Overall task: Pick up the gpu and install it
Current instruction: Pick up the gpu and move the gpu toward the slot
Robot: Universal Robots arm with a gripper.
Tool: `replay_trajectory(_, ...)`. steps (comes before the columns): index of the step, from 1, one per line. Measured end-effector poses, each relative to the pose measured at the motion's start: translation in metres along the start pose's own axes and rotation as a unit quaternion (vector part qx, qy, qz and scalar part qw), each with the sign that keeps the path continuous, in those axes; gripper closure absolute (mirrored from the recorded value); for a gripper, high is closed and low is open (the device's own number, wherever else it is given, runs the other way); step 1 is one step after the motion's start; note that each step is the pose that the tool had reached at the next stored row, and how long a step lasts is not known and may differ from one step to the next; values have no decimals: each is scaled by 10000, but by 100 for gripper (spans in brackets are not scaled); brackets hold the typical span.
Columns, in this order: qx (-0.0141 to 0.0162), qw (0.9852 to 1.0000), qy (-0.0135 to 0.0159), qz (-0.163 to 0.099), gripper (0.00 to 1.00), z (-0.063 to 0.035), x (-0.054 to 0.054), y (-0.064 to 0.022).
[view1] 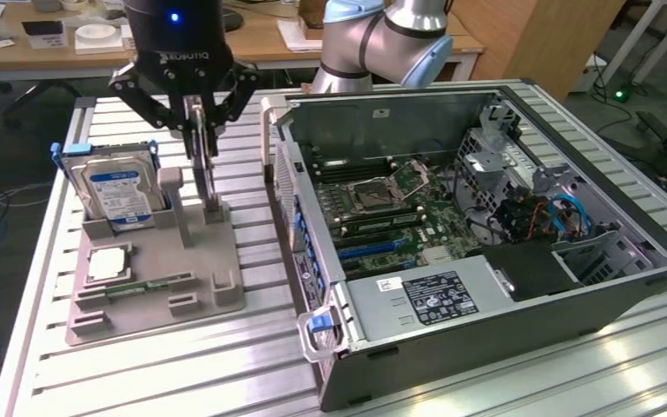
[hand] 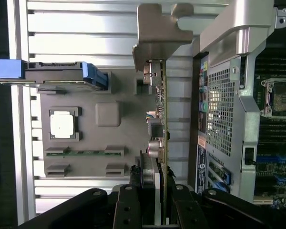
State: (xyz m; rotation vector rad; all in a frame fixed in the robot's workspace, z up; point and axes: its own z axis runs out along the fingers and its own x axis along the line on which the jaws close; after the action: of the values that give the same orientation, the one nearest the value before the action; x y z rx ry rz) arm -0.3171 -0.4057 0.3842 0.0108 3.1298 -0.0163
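The gripper (view1: 199,120) is hanging in the upper left of the exterior view, and its dark fingers (view1: 227,97) are clamping from both sides on the gpu (view1: 202,169). The card is standing upright and edge-on, a thin dark strip running down from the jaws toward the small stand (view1: 213,214) on the grey fixture tray (view1: 160,252). I cannot tell whether its lower edge is still sitting in that stand or is just clear of it. In the wrist view the same card is showing as a narrow edge with small parts along it, and its bent silvery metal bracket (hand: 159,28) is sticking out at the end farthest from the fingers.

Just beside the card, toward the left edge of the exterior view, a hard drive (view1: 117,193) with a blue label is standing in its own slot on the tray. Lower on the tray a square processor chip (view1: 108,261) is lying flat, and a narrow green memory stick (view1: 154,284) is lying just below it.

The tray is resting on a ribbed aluminium table (view1: 136,373). To the right of the tray, filling the middle and right of the exterior view, an open computer case (view1: 611,287) is lying on its side with the motherboard (view1: 392,204) facing up. A labelled power supply (view1: 420,300) is sitting at the case's lower edge, and blue cables (view1: 571,213) are looping at its right. The silver robot arm (view1: 386,35) is rising behind the case at the top centre.
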Motion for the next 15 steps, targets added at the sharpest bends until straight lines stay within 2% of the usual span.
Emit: replay_trajectory(15, 0, 10000, 0, 0, 72, -284, -3, -3)
